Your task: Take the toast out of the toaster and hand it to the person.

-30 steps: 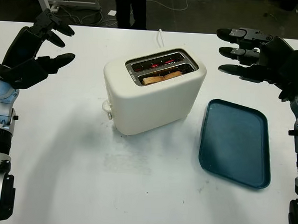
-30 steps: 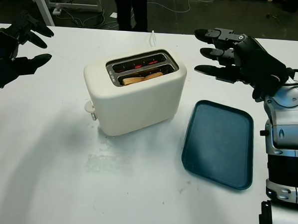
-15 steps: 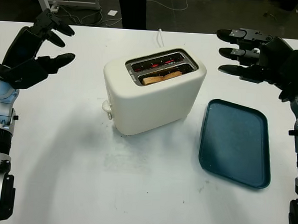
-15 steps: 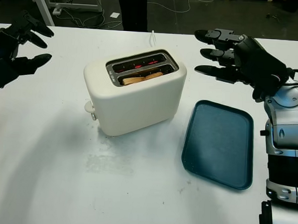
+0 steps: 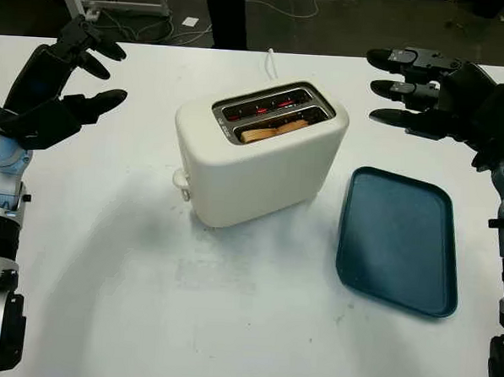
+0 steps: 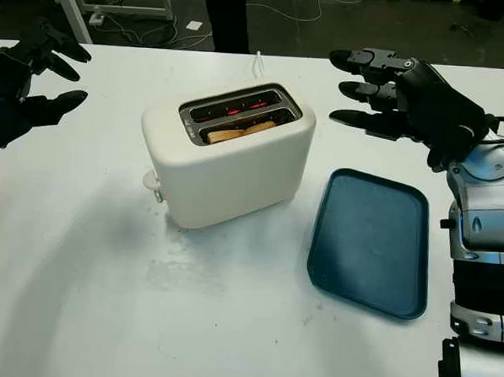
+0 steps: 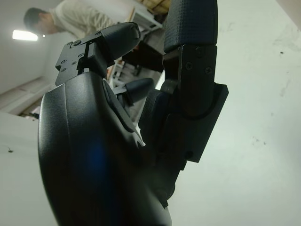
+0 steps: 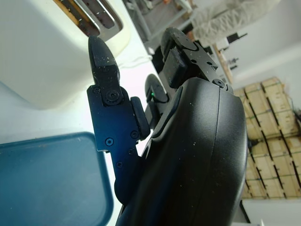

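Nothing of the task is done yet, as far as the scene shows. The slice of toast [image 5: 273, 130] sits down in the nearer slot of the cream toaster [image 5: 258, 151], its browned top edge at about the level of the slot's rim; the far slot glows red inside and seems to hold no bread, though the angle makes that hard to be sure of. The toaster stands in the middle of the white counter [image 5: 228, 322], with a dark teal tray [image 5: 399, 238] just beside it on the robot's right.

The left robot hand [image 5: 59, 81] is raised over the counter well to the left of the toaster, open and holding nothing. The right robot hand [image 5: 430, 101] hangs in the air beyond the tray's far end, level with the toaster's top, open too, its fingers pointing toward the toaster without touching it.

A person's dark trouser legs [image 5: 229, 14] stand past the far edge of the counter, behind the toaster.

Everything remains: reaching into the slot, gripping the slice, lifting it clear, and passing it across to the person.
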